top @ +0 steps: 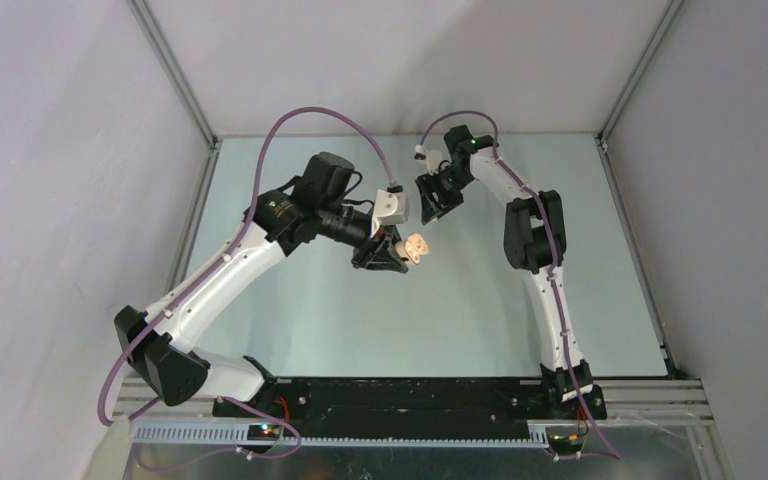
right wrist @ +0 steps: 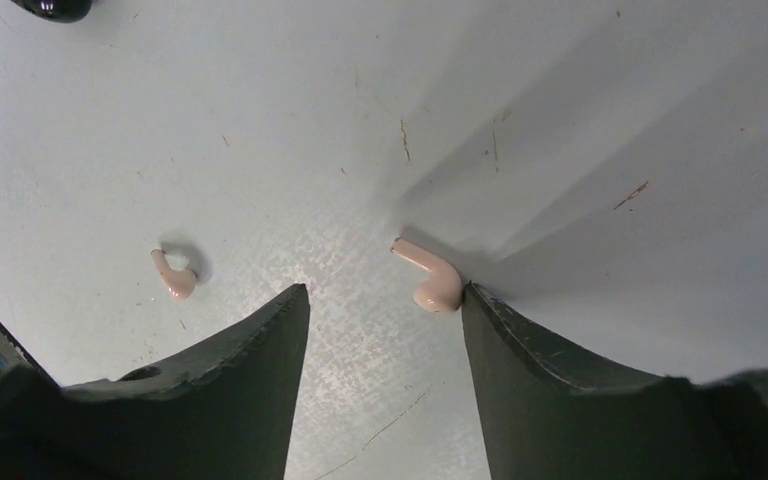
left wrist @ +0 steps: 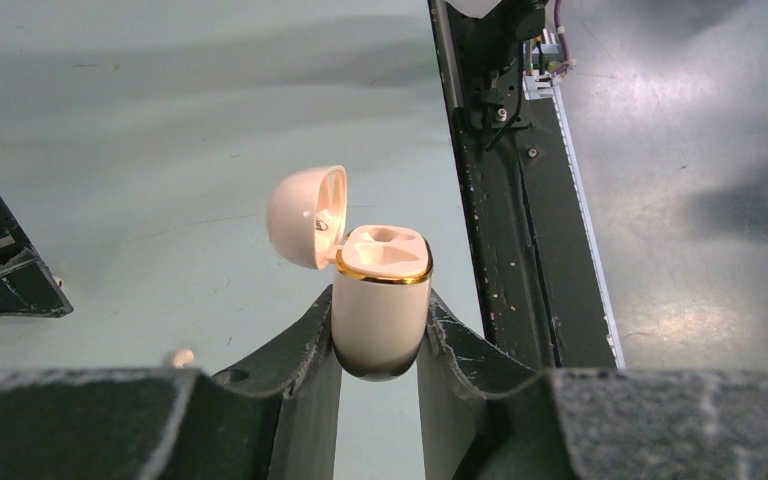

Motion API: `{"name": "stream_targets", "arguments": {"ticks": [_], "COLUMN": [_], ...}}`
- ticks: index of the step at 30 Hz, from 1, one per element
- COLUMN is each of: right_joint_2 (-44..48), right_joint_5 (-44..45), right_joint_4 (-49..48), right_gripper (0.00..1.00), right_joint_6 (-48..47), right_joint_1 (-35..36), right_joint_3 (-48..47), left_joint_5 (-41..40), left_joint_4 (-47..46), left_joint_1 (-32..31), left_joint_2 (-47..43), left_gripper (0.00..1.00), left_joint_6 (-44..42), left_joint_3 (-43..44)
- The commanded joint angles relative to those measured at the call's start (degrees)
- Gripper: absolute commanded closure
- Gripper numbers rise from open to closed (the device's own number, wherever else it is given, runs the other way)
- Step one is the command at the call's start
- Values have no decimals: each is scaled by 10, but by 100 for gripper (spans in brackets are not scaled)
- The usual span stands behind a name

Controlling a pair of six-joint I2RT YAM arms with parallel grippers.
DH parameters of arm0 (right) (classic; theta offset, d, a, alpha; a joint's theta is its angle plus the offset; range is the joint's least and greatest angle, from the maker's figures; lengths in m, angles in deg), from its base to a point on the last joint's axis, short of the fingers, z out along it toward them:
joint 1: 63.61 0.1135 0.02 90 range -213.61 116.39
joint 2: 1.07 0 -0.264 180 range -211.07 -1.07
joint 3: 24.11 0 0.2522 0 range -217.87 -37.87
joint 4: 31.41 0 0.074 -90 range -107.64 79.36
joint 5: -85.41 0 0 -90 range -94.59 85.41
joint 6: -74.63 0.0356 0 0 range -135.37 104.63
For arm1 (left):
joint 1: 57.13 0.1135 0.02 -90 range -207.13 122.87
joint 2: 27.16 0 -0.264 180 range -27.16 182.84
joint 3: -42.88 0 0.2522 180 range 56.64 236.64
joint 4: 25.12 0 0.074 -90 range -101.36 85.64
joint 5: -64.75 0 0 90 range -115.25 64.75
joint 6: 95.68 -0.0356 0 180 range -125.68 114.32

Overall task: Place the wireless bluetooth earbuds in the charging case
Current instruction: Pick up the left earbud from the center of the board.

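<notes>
Beige plastic at the jaw's edge: a pale beige earbud with a short stem (right wrist: 428, 278) lies on the pale grey-green tabletop (right wrist: 580, 120) at lower centre of the right wrist view. Its bulb touches the inner edge of the right-hand finger of the right gripper (right wrist: 385, 295), whose dark jaws stand apart with nothing pinched between them. The bud's long axis runs on a slant, stem pointing up-left into the gap and bulb down-right against the finger, so it sits off-centre; closing would likely push it sideways before clamping it.

A second pale beige earbud (right wrist: 173, 275) lies well to the left, outside the other finger. A glossy black rounded object (right wrist: 55, 8) is cropped at the upper left corner, too little of it in frame to identify.

At centre of the overhead view, the left gripper (top: 385, 250) is clamped on the pale beige pebble-shaped charging case (top: 417, 247), held above the table. Its hinged lid is swung open and both gold-rimmed sockets are empty. The right arm is nearer the bud, and no object shows between the two grippers.
</notes>
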Motion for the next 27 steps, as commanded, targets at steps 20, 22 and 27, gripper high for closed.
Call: {"name": "stream_targets", "arguments": {"ticks": [20,22,27], "right_joint_2": [69,67,55], "right_joint_5": [79,83,80], "right_joint_4": [-86,-89,-92], "right_gripper": [50,51,52], "right_joint_6": [92,98,121], "right_joint_1": [-17,-18,-16], "right_joint_3": [123,125,110], "left_joint_5": [8,8,8], "left_joint_4": [-10,-11,-12], "left_joint_1": [-2,-2,-2], "left_joint_2": [-19,-19,-21], "left_gripper": [99,100,99], "left_joint_6": [-11,-10,-10], "left_joint_3": [13,13,12]}}
